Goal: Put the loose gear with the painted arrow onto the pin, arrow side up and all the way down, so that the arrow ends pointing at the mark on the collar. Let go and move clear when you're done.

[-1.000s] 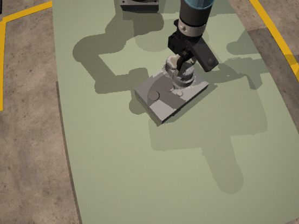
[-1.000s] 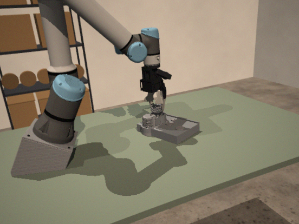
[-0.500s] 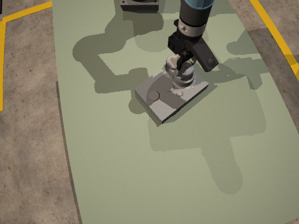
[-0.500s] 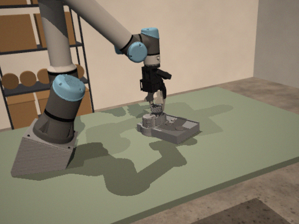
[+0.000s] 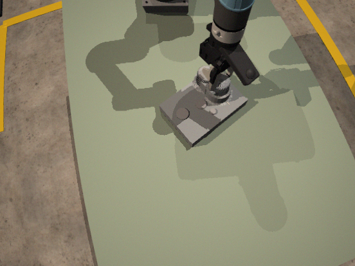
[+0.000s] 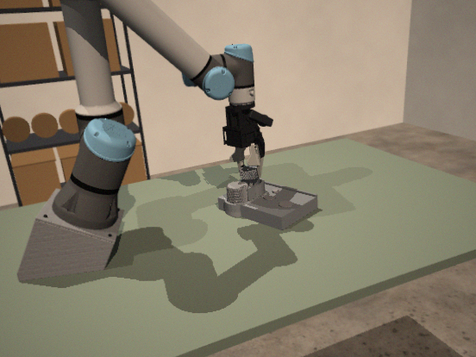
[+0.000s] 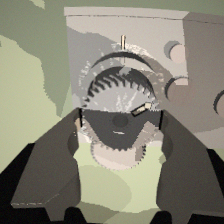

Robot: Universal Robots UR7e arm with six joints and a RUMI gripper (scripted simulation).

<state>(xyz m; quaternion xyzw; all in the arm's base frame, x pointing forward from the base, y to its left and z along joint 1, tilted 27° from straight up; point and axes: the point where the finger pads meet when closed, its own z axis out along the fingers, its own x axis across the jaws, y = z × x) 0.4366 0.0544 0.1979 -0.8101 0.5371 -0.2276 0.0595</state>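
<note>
My gripper (image 5: 216, 84) (image 6: 249, 169) (image 7: 120, 110) is shut on the loose toothed gear (image 5: 222, 87) (image 6: 248, 175) (image 7: 120, 92). It holds the gear flat, a little above the far corner of the grey base plate (image 5: 193, 128) (image 6: 280, 217) (image 7: 200, 75). The pale painted arrow (image 7: 141, 109) faces up on the gear's right side. A thin mark (image 7: 122, 42) on the collar ring lies beyond the gear. The gear hides the pin. A second gear (image 5: 201, 78) (image 6: 236, 193) (image 7: 117, 159) stands on the plate right beside it.
Round flat discs (image 5: 182, 113) (image 5: 201, 104) sit on the plate's top. The robot's base (image 6: 65, 241) (image 5: 165, 6) stands at the table's far end. A shelf rack (image 6: 34, 78) is behind it. Yellow floor lines (image 5: 325, 35) run past the table.
</note>
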